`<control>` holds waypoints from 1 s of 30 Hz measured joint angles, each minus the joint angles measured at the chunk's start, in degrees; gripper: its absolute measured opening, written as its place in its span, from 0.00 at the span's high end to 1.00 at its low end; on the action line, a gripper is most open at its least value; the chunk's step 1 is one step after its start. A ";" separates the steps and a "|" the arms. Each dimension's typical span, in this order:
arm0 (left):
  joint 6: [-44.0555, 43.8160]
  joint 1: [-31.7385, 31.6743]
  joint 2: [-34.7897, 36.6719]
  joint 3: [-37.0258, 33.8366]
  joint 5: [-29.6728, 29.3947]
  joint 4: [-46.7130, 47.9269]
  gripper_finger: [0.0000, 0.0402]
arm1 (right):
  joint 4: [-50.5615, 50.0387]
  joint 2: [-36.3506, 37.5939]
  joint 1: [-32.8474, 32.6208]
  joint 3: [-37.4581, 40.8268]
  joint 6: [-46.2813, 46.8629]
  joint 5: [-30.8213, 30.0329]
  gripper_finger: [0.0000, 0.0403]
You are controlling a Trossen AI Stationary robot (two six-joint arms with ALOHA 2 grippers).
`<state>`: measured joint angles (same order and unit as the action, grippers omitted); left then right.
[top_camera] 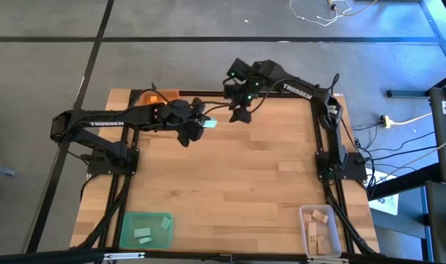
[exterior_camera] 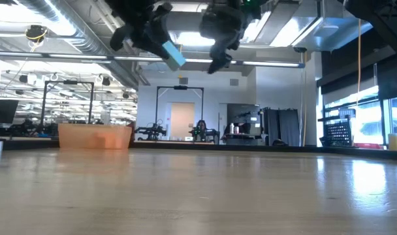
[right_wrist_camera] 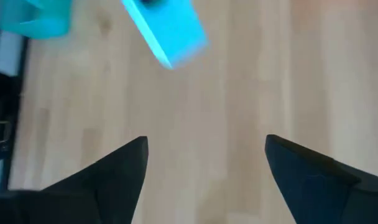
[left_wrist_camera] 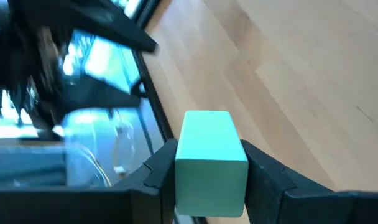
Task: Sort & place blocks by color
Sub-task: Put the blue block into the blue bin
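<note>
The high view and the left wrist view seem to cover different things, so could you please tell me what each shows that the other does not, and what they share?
Only the high view shows the green tray with teal blocks, the clear tray with wooden blocks, the orange tray, and the right gripper, open and empty, close beside the left one. Only the left wrist view shows the left gripper's fingers pressed on opposite sides of the teal block. Both show that block in the left gripper above the wooden table.
</note>
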<state>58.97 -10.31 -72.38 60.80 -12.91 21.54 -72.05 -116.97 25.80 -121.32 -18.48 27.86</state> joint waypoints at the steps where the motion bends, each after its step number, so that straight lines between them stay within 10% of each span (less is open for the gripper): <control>1: -1.73 0.00 0.34 0.00 -0.76 1.05 0.69 | -0.64 0.42 0.67 0.00 0.00 -0.96 0.20; 11: -29.88 2.28 3.45 2.89 -0.38 26.55 0.69 | -3.53 5.20 5.50 0.00 -1.31 -10.49 0.20; 21: -69.67 9.19 4.09 6.75 23.32 43.88 0.69 | -8.31 10.09 6.67 0.02 -11.17 -11.53 0.20; 30: -89.33 25.64 4.05 6.78 28.85 45.47 0.69 | -18.20 10.96 5.26 0.09 -19.40 6.62 0.20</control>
<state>-30.36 15.34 -68.34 67.57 15.94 67.01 -90.25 -106.01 31.06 -121.23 -37.88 34.48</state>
